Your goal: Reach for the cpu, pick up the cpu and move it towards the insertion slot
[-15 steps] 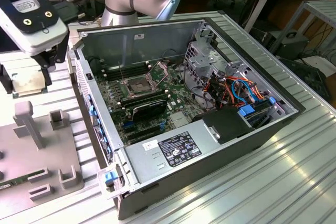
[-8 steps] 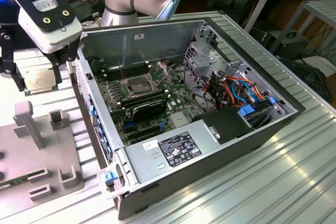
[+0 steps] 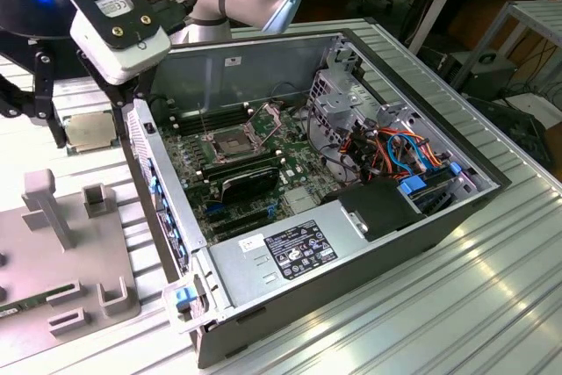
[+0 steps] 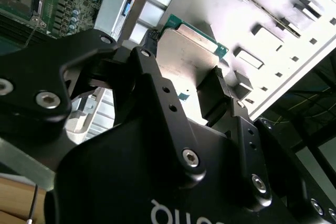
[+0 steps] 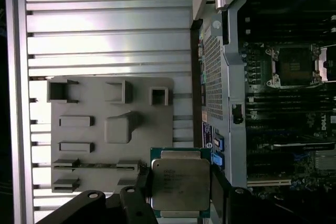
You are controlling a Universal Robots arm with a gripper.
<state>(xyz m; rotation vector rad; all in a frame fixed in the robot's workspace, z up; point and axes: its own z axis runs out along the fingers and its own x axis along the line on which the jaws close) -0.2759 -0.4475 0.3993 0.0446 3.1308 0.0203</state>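
1 cpu (image 5: 180, 184) gripped by end effector (image 5: 181, 190) | beside case wall (image 5: 212, 72) | over fixture plate (image 5: 94, 103)

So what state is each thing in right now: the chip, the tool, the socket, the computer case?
cpu: held off the table between the tool's fingers.
tool: shut on the cpu, outside the case.
slot: empty, its bracket swung up open.
case: lying on its side, side panel off.
fixture plate: flat on the table.
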